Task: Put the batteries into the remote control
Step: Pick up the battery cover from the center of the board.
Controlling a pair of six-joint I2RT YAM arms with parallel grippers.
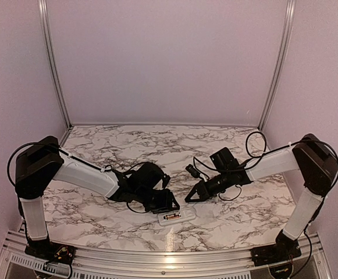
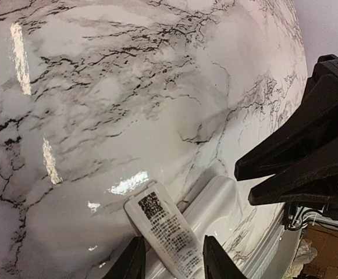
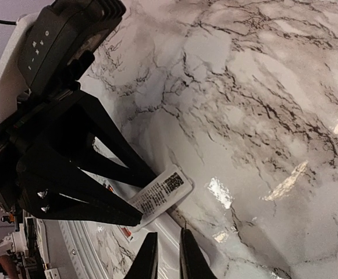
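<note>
The white remote control (image 1: 177, 217) lies back up near the table's front edge, and coppery batteries (image 1: 171, 217) sit in its recess. My left gripper (image 1: 170, 204) is just above it, closing on the remote's white battery cover (image 2: 166, 229), a thin plate with a printed label and square code. The cover (image 3: 163, 192) juts out tilted over the remote's rounded end (image 2: 218, 203). An orange battery end (image 3: 125, 231) shows beneath it. My right gripper (image 3: 167, 237) hovers over the remote beside the cover with only a narrow, empty gap between its fingers.
The marble table top (image 1: 157, 145) is walled in by plain panels at the back and sides. An aluminium rail (image 1: 157, 256) runs along the near edge. The two grippers' tips are close together over the remote.
</note>
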